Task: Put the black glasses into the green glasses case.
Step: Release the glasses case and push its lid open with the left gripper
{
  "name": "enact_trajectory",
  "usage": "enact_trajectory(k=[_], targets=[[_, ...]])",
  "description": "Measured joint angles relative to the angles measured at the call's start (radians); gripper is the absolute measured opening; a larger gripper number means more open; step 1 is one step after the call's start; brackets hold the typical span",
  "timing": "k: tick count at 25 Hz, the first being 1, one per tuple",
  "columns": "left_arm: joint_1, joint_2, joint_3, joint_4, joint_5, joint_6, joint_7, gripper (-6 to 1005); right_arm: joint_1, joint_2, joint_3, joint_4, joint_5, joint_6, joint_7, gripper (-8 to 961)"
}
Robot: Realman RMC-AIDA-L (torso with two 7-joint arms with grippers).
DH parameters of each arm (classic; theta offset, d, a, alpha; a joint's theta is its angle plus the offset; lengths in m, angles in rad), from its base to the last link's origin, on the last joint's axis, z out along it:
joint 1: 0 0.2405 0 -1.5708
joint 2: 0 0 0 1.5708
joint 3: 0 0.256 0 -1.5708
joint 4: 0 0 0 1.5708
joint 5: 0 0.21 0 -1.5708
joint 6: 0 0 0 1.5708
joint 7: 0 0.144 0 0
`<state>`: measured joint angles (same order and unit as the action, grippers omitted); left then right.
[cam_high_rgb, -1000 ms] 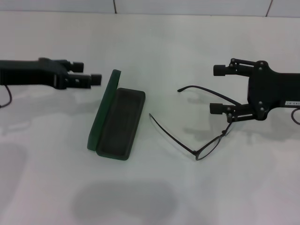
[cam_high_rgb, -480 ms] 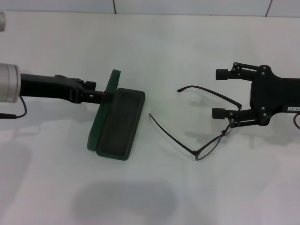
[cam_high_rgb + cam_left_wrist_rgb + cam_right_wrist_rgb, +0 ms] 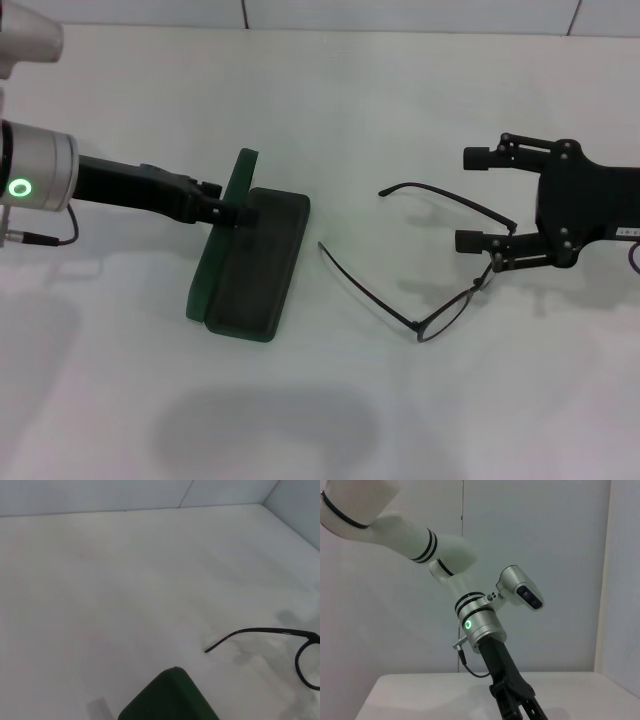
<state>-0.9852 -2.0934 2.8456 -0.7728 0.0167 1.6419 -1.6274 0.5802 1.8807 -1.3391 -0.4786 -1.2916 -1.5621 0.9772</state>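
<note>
The green glasses case [image 3: 255,262] lies open left of the table's middle, with its lid [image 3: 228,235] standing up along its left side. One corner of it shows in the left wrist view [image 3: 167,699]. My left gripper [image 3: 232,203] is open at the lid's far end, one finger reaching over the tray. The black glasses [image 3: 440,315] lie unfolded to the right of the case, both temple arms spread; both temple tips are visible. My right gripper [image 3: 470,198] is open, and the far temple arm lies on the table below it.
The white table [image 3: 330,110] carries only the case and the glasses. The right wrist view looks across at my left arm [image 3: 480,625] coming down toward the table in front of a pale wall.
My left arm has swung right and toward the case, from clear of it to its lid. The right gripper has shifted only slightly to the right. Glasses and case have not moved.
</note>
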Motion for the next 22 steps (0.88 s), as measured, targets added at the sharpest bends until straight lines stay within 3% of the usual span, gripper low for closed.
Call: enact_trajectory(k=[15, 22], targets=[[-0.023, 0.003, 0.000, 0.042, 0.052, -0.025, -0.028, 775, 0.007, -0.006, 0.000, -0.008, 0.000, 0.021, -0.002, 883], [-0.045, 0.004, 0.000, 0.048, 0.076, -0.025, -0.043, 564, 0.005, -0.008, 0.000, -0.011, 0.000, 0.026, -0.014, 884]])
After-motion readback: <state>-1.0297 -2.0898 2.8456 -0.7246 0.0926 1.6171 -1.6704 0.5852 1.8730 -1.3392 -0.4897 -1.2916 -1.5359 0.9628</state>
